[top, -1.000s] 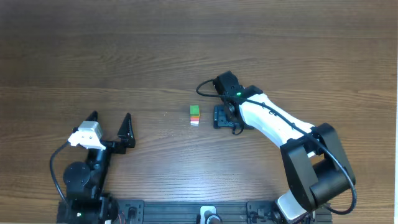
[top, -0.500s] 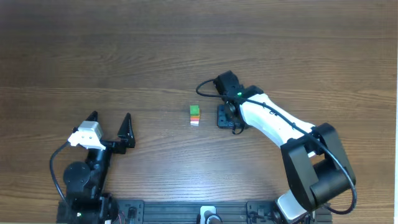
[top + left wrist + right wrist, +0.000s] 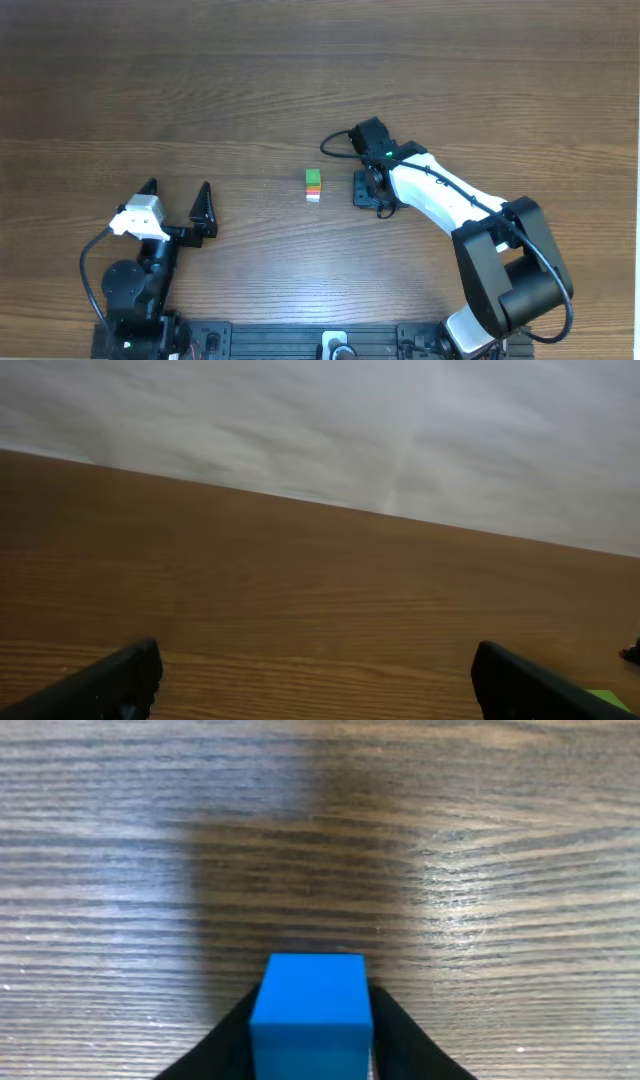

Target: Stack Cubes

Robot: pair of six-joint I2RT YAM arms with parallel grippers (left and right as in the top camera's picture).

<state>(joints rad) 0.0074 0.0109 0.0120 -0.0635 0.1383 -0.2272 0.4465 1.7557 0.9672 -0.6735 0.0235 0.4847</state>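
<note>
A small stack of cubes (image 3: 313,185), green over orange over white, stands near the middle of the wooden table (image 3: 300,80). My right gripper (image 3: 366,191) is just right of the stack, pointing down. In the right wrist view it (image 3: 311,1042) is closing on a blue cube (image 3: 311,1010), which is still on the bare wood. My left gripper (image 3: 178,189) rests at the left, far from the stack, with its fingers (image 3: 120,678) wide apart and nothing between them. The green cube (image 3: 610,700) peeks in at the edge of the left wrist view.
Bare wood lies all around the stack and across the far half of the table. The arm bases and a black rail (image 3: 320,335) run along the near edge.
My right gripper has drifted slightly to the right, away from the stack, and is now closing on the blue cube. The left arm and the stack have stayed still.
</note>
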